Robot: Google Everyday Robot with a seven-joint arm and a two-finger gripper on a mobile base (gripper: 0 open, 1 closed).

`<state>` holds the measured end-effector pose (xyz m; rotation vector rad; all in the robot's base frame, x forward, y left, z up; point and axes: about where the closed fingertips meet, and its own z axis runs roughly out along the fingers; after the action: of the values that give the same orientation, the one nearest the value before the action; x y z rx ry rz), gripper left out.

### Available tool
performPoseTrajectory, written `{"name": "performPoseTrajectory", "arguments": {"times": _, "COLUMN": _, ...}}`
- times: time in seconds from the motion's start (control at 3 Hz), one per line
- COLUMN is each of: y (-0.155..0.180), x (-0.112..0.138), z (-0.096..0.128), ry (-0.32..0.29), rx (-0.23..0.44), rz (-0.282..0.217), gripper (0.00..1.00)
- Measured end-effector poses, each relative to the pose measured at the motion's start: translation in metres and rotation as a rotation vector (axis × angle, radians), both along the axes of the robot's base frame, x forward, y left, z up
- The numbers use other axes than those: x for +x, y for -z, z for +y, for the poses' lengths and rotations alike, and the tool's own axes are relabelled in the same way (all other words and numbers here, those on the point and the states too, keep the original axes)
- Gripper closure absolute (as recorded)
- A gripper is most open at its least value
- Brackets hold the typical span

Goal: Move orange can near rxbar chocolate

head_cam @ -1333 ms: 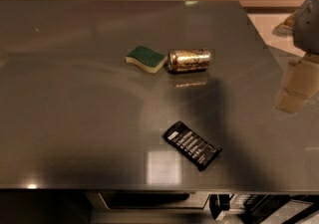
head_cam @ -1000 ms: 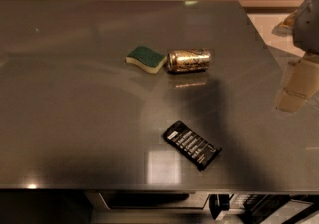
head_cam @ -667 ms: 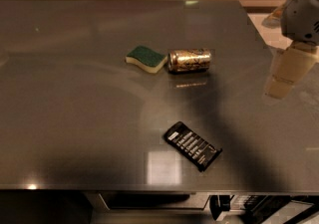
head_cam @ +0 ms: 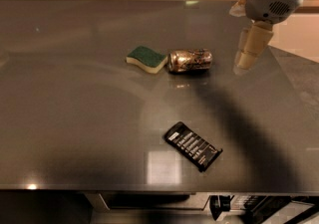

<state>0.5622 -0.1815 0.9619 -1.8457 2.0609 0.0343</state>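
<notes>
The orange can (head_cam: 189,60) lies on its side near the middle of the grey table (head_cam: 75,118), its silver end facing left. The rxbar chocolate (head_cam: 193,146), a flat black wrapper with white text, lies nearer the front edge, below and slightly right of the can. My gripper (head_cam: 247,51) hangs above the table to the right of the can, apart from it, with pale fingers pointing down. Nothing is held in it.
A green-and-yellow sponge (head_cam: 146,58) lies just left of the can, almost touching it. The table's right edge runs close behind the gripper. The front edge is just below the wrapper.
My gripper has moved left and farther over the table, from beyond the right edge to a spot near the can's right side. The can, sponge and wrapper have not moved.
</notes>
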Motion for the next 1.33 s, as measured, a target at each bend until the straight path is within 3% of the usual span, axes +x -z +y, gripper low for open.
{"name": "performPoseTrajectory", "arguments": {"times": 0.67, "y": 0.055, "x": 0.09, "z": 0.025, "ry": -0.048, "rx": -0.014, "rz": 0.07, "gripper": 0.0}}
{"name": "performPoseTrajectory", "arguments": {"times": 1.33, "y": 0.105, "x": 0.119, "z": 0.044, "ry": -0.085, "rx": -0.049, "rz": 0.138, "gripper": 0.0}}
